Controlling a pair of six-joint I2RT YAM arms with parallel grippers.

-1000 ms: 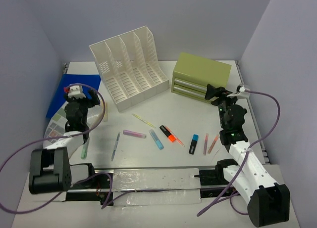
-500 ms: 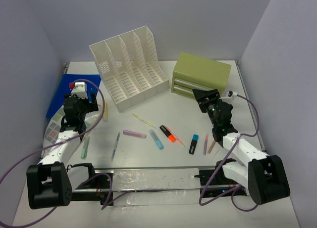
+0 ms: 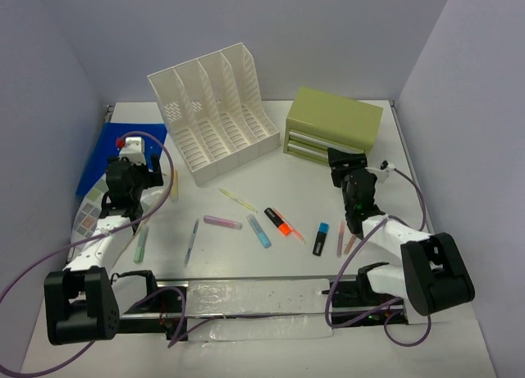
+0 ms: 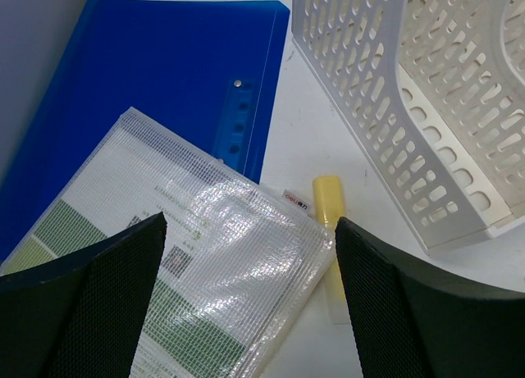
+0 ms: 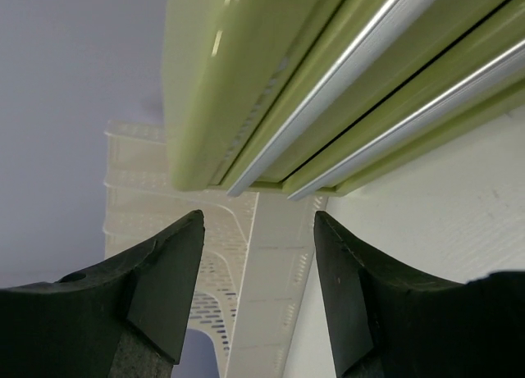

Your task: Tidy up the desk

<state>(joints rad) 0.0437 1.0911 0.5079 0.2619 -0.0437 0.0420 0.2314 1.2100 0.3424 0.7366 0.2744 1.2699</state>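
Olive drawer box (image 5: 271, 66): ahead of my right gripper (image 5: 258, 222), jaws apart, far right corner.
Mesh pouch (image 4: 197, 263): below my left gripper (image 4: 250, 226), jaws apart.

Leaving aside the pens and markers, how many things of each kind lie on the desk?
White file rack: 1
Green drawer box: 1
Blue folder: 1
Clear mesh pouch: 1
Total: 4

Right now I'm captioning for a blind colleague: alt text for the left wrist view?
The open left gripper frames a clear mesh pouch of papers overlapping a blue folder. A yellow highlighter lies at its right edge, near a white perforated file rack on the desk.
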